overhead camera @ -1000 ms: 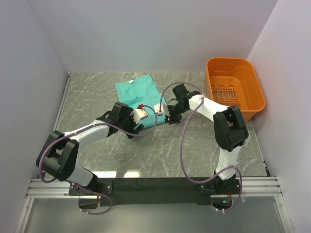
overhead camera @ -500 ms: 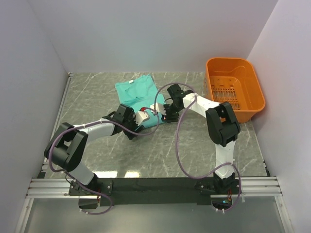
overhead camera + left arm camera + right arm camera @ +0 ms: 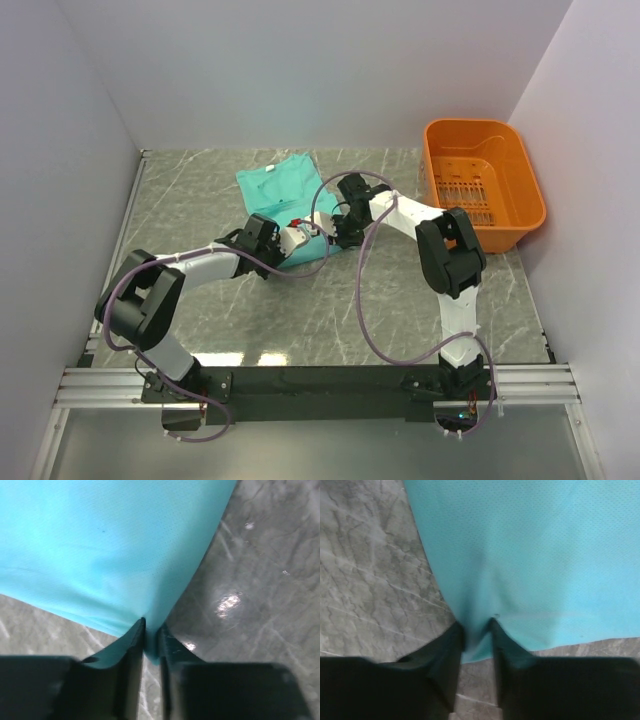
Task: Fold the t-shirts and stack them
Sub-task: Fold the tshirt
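Surface: a grey marbled table [image 3: 400,300] boxed in by plain white walls [image 3: 300,70], with an orange basket [image 3: 505,232] at the far right.
T-shirt position: the teal t-shirt [image 3: 285,185] lies flat on the far half of the table, left of centre and well apart from the basket.
Change since a second ago: both grippers have closed in on the shirt's near edge and now sit closer together. The left arm's elbow has drawn in toward the middle, and the right arm's elbow has swung left.
Left arm [image 3: 200,265]: it reaches low across the table from the left, forearm almost level, wrist at the shirt's near edge.
Right arm [image 3: 420,215]: it is bent sharply at the elbow, with the forearm pointing left toward the same edge.
Left gripper [image 3: 151,640]: its jaws are pressed together on a corner of the shirt's near hem, with a fold of cloth pinched between them.
Right gripper [image 3: 477,632]: its jaws pinch the hem at the other near corner, and the cloth puckers between the fingers.
T-shirt orientation: the long axis runs far to near and leans right at the near end. The collar end points toward the back wall.
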Tool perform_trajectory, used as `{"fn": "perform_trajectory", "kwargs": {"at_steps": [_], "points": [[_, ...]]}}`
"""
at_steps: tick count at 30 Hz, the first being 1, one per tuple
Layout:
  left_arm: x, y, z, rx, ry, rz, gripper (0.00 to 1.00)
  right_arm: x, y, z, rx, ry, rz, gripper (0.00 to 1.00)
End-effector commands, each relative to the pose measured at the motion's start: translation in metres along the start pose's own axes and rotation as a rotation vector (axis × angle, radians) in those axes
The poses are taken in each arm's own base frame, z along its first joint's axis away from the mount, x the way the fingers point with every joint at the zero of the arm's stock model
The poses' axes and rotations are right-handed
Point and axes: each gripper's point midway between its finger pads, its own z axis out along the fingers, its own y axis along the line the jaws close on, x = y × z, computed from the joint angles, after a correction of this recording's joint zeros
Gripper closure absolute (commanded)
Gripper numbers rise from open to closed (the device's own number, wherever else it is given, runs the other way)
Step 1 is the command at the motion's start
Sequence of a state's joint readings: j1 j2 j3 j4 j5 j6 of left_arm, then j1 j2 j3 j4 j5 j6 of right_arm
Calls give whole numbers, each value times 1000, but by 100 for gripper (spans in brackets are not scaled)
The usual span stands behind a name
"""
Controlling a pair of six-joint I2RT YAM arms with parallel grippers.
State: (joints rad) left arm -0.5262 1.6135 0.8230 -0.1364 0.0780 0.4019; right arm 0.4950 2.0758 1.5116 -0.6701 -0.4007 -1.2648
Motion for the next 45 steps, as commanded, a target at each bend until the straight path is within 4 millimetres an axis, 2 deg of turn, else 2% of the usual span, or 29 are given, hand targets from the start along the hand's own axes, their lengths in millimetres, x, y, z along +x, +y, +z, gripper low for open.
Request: {"fn": "perform_trajectory", "kwargs": {"at_steps": [1, 2, 4, 10, 15, 19, 26, 34, 39, 45], "points": [[14, 3, -1, -34, 51, 8, 80, -1, -5, 1, 0, 15, 4, 70], [14, 3, -1, -34, 52, 10, 92, -1, -2, 1, -6, 12, 4, 73], [14, 0, -3, -23, 53, 12, 99, -2, 0, -2, -8, 5, -1, 79], [8, -17, -16, 43, 2, 41, 99, -5, 22, -9, -47, -27, -13, 90], [-3, -37, -30, 120, -59, 51, 100, -4, 45, -19, -91, -30, -7, 96], [-7, -52, -38, 173, -85, 63, 99, -9, 77, -26, -160, -80, -3, 100], [-12, -83, -47, 237, -92, 105, 100, -15, 112, -44, -188, -132, 20, 100], [-48, -99, -89, 304, -257, 90, 99, -35, 144, -84, -175, -214, 30, 100], [-57, -105, -112, 342, -303, 91, 100, -45, 146, -107, -131, -236, 51, 100], [-71, -88, -130, 259, -343, 119, 100, -57, 120, -133, -45, -260, 102, 100]]}}
